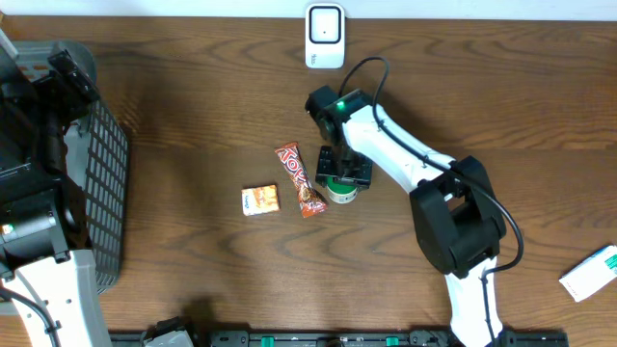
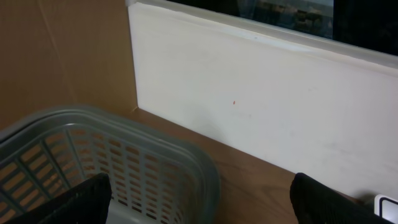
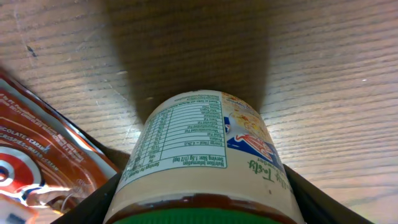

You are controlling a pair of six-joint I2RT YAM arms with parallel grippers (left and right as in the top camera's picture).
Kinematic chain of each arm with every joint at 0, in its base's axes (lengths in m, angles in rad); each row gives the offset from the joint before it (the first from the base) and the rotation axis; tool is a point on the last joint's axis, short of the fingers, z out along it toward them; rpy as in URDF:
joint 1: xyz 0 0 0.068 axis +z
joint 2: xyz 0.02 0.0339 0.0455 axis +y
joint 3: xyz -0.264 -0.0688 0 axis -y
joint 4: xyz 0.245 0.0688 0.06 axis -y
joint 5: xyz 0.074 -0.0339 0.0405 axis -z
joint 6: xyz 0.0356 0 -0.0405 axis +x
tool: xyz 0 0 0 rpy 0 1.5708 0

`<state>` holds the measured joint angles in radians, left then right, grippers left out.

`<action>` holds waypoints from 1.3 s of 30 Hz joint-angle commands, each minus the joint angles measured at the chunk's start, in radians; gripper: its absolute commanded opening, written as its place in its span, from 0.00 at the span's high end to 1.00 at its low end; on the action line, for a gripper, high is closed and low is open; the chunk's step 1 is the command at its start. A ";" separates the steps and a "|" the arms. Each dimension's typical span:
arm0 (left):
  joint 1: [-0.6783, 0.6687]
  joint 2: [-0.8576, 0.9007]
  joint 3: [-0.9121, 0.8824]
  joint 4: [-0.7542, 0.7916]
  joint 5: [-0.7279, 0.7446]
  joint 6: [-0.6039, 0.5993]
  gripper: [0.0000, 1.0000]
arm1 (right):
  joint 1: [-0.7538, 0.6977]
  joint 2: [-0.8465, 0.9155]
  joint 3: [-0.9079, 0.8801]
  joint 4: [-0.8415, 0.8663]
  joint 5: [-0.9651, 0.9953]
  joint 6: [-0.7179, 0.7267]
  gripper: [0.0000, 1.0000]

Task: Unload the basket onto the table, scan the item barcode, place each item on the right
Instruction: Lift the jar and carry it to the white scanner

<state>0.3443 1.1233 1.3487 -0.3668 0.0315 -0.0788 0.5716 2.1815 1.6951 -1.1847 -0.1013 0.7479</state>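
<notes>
Jar (image 3: pixel 205 149): a small round container with a green lid, a dark band just under the lid, and a cream label wrapped around the body. The label carries a printed nutrition table in green type on one side, and a picture panel with blue and red lettering on the other. No barcode faces the right wrist camera.

Location: from overhead the jar sits near the middle of the wooden table (image 1: pixel 193 116), with its green lid and part of the label showing below the right gripper (image 1: pixel 342 173). It is just beside the lower end of a red and orange snack bar wrapper (image 1: pixel 300 179). Lid is uppermost and the base points at the table; whether the base rests on the wood cannot be told.

Right gripper: jaws clasped on the jar, one dark finger (image 3: pixel 93 202) against each side of the body just below the lid.

Left gripper (image 2: pixel 202 202): jaws released and wide apart, nothing between them, hanging over the rim of a grey plastic basket (image 2: pixel 186 162) at the table's left edge.

Other items: a white scanner (image 1: pixel 325 37) stands at the far edge of the table, well apart from the jar. A small orange and white packet (image 1: pixel 259 200) lies left of the wrapper. A white and green box (image 1: pixel 590 274) lies at the right edge
</notes>
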 commanded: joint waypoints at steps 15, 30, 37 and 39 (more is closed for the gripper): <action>-0.003 0.000 0.003 0.001 0.010 -0.009 0.09 | -0.124 0.020 -0.006 -0.151 -0.323 -0.261 0.48; -0.003 0.000 0.003 0.001 0.010 -0.009 0.09 | -0.197 0.020 0.042 0.003 -0.385 -0.300 0.55; -0.003 0.000 0.003 0.001 0.010 -0.009 0.09 | -0.255 0.020 0.199 0.241 -0.347 -0.339 0.46; -0.003 0.000 0.003 0.001 0.010 -0.009 0.09 | -0.262 0.020 0.222 0.336 -0.317 -0.352 0.41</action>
<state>0.3443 1.1233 1.3483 -0.3668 0.0315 -0.0788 0.3328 2.2124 1.8492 -0.9298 -0.4358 0.4419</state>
